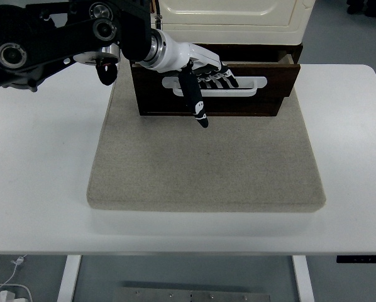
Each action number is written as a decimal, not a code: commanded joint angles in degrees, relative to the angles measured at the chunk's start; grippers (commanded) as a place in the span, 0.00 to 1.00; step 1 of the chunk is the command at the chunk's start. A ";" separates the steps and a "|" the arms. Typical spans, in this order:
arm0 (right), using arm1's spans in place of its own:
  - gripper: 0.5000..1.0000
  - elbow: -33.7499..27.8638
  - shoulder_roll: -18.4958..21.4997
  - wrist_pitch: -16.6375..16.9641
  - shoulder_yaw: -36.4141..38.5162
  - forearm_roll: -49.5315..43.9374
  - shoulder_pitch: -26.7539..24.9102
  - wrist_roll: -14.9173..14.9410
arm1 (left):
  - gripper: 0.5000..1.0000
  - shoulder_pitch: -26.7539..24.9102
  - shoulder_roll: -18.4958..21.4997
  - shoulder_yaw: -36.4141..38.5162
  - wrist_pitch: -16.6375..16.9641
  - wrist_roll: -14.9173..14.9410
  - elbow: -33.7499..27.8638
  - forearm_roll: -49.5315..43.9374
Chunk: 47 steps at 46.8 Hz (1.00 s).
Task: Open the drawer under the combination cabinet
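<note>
Left robot hand [204,75] has fingers hooked in the white handle [214,85] of the drawer [216,88], which sits under the cream cabinet [232,19] slightly open; pull straight toward the desk's [37,176] near edge, keeping the hook.

Left hand [204,74], fingers apparently hooked, thumb down

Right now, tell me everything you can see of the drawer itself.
The drawer is dark brown, wood-like, with a white bar handle across its front. It sits under the cream cabinet, pulled slightly out, its right corner standing proud of the frame. The left hand has its fingers hooked on the handle, thumb pointing down over the front. The unit stands on a beige mat.
</note>
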 commanded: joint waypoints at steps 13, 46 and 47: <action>0.86 0.00 0.00 0.00 0.00 0.03 0.00 0.00 | 1.00 0.18 0.43 0.17 0.07 0.06 -1.19 0.01; 0.86 0.00 0.00 0.00 0.00 0.03 0.00 0.00 | 1.00 0.18 0.34 0.26 0.07 0.14 -2.60 0.01; 0.86 0.00 0.00 0.00 0.00 -0.06 0.00 0.00 | 1.00 0.18 0.34 0.26 0.07 0.14 -2.60 0.01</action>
